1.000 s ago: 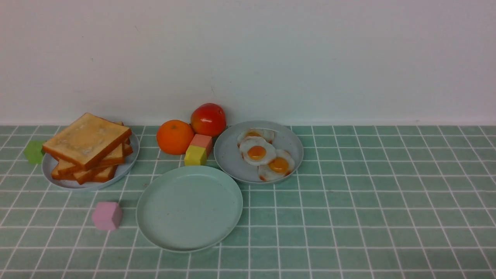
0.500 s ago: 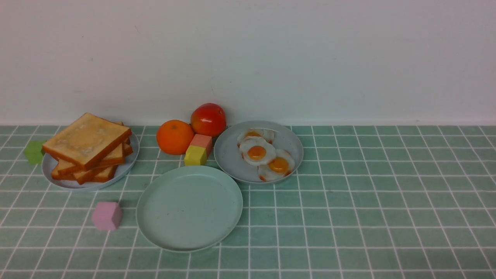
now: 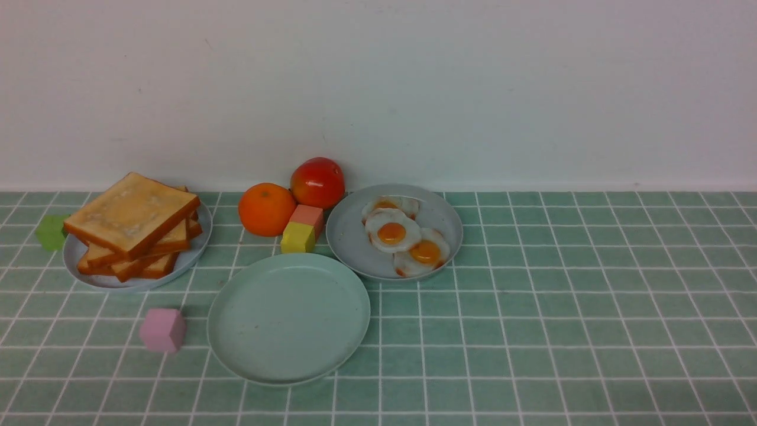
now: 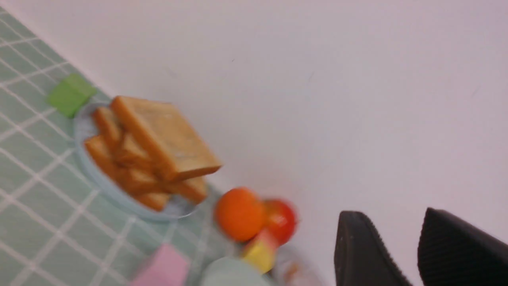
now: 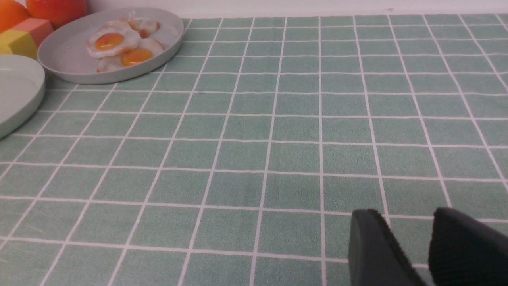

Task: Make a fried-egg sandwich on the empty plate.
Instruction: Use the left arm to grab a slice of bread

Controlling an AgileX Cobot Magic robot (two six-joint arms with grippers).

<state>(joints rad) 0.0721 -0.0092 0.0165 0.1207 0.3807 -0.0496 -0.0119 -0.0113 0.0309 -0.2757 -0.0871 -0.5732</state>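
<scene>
The empty plate (image 3: 288,319), pale mint green, lies near the front at centre-left, and its edge shows in the right wrist view (image 5: 16,91). Toast slices (image 3: 133,222) are stacked on a grey-blue plate (image 3: 195,251) at the left, blurred in the left wrist view (image 4: 166,135). Fried eggs (image 3: 393,232) lie on a second grey-blue plate (image 3: 355,242) behind the mint one, and the right wrist view shows them too (image 5: 113,39). Neither arm shows in the front view. My left gripper (image 4: 393,214) is open and holds nothing, in the air facing the wall. My right gripper (image 5: 403,212) is open and holds nothing, low over bare cloth.
An orange (image 3: 267,208) and a tomato (image 3: 317,181) sit by the back wall, with a yellow cube (image 3: 297,238) and a salmon cube (image 3: 307,216) in front of them. A pink cube (image 3: 162,329) lies left of the mint plate. A green cube (image 3: 52,232) sits far left.
</scene>
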